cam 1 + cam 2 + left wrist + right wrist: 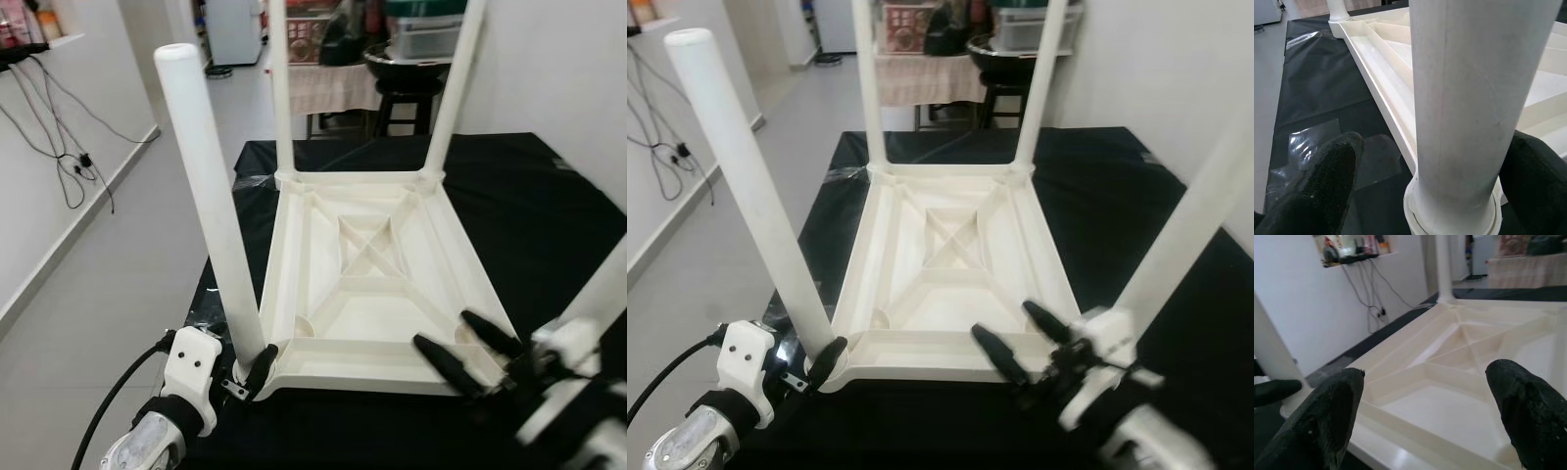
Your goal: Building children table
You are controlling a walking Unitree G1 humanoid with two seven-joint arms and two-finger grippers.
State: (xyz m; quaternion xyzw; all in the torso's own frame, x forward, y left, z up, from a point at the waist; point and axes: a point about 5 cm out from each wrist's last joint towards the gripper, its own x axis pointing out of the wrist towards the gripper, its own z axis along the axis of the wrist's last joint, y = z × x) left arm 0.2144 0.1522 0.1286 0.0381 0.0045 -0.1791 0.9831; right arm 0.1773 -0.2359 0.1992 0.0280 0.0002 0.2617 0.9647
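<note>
The left pincer (257, 370) is open around the bottom of a white leg (208, 206), one finger on each side. That leg stands up tall from the near corner of the little table (377, 284). The right pincer (1014, 338) is open, with its fingers spread over the table's near edge. The table is cream plastic. It lies upside down, so its ribs make a cross in the middle. Past the pincers, two more legs stand at the far corners. The table rests on a black counter (549, 215).
</note>
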